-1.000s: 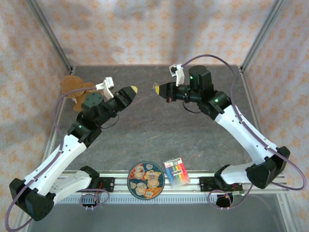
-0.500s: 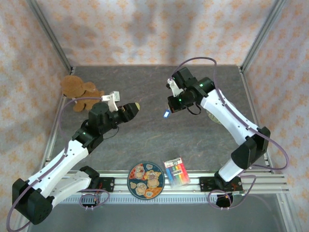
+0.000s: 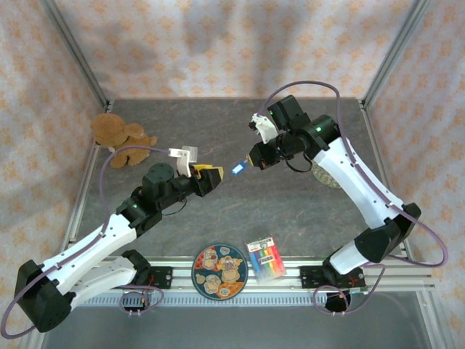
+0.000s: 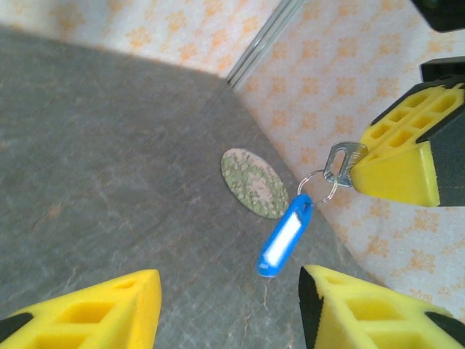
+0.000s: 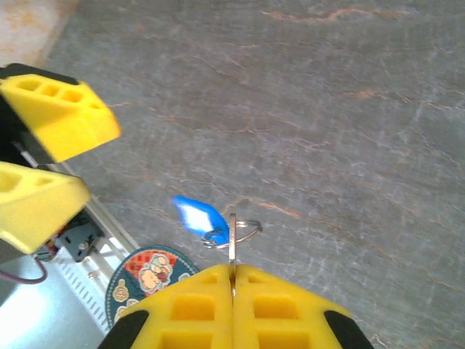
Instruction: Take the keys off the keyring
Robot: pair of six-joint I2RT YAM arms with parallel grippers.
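- Yellow fingers (image 5: 189,305) of the right gripper (image 5: 232,270) are pressed fully together, pinching the small silvery metal key (image 4: 343,161) between their tips.
- A thin wire keyring (image 4: 320,187) hangs from the key, carrying a blue plastic tag (image 4: 285,236). All of it is in the air above the grey table (image 4: 109,160), between the two grippers.
- Opposite, the left gripper (image 4: 231,280) has its jaws well apart and holds nothing, with the tag just in front of them.
- On the table beyond lies a round green-patterned disc (image 4: 254,182).
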